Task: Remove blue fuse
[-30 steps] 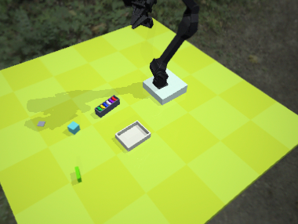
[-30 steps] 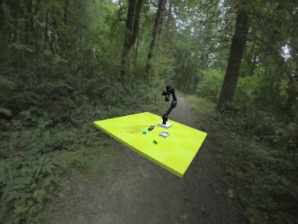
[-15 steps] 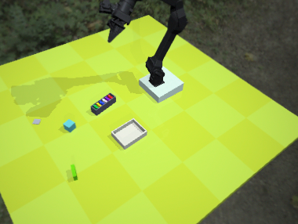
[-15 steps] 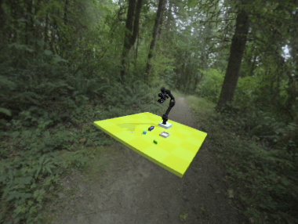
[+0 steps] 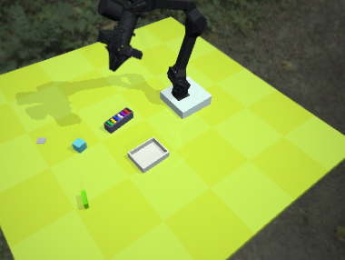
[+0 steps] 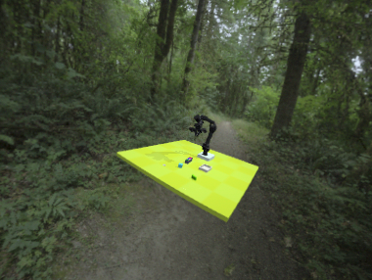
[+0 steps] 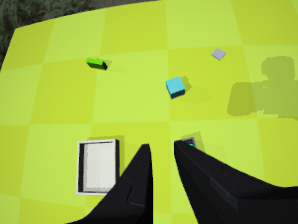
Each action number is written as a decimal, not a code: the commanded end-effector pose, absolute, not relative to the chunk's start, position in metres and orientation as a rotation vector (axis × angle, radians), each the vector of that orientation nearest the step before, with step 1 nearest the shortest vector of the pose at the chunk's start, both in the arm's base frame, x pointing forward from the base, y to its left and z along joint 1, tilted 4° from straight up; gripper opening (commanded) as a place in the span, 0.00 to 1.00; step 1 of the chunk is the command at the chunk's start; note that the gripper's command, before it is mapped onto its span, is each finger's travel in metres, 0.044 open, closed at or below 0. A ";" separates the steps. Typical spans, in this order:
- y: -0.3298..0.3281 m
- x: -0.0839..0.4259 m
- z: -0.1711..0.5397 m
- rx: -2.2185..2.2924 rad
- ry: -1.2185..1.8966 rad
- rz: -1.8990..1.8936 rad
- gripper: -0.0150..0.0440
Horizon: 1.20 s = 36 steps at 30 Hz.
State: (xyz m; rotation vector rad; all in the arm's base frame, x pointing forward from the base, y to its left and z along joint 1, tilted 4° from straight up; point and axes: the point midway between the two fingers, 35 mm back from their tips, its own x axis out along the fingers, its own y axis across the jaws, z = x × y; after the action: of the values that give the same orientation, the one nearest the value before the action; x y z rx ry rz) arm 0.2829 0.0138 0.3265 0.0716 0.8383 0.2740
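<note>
Blue fuse [image 5: 116,118] shows only from above — wrist view's empty, nearly closed gripper [image 7: 161,149] hides it.

Open air above fuse block [image 5: 118,120], neighbouring fuses crowded.

No writing, label, brand, number or sign can be read in any of the three views. The fuse block [image 5: 119,120] shows only coloured fuse tops, too small to carry any legible marking, and the tray [image 5: 148,155], the small blocks and the checkered counter [image 5: 254,136] are plain, unmarked surfaces.
</note>
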 end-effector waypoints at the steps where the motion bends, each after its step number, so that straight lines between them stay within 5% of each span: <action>1: 0.003 0.310 0.260 -0.370 0.946 0.446 0.37; 28: -0.018 0.309 0.094 -1.452 1.002 1.309 0.37; 36: -0.019 0.309 0.091 -1.471 0.997 1.333 0.37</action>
State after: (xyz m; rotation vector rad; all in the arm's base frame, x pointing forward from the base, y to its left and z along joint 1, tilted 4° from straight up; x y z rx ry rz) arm 0.3140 -0.0165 0.1115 -1.3758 1.0087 1.2048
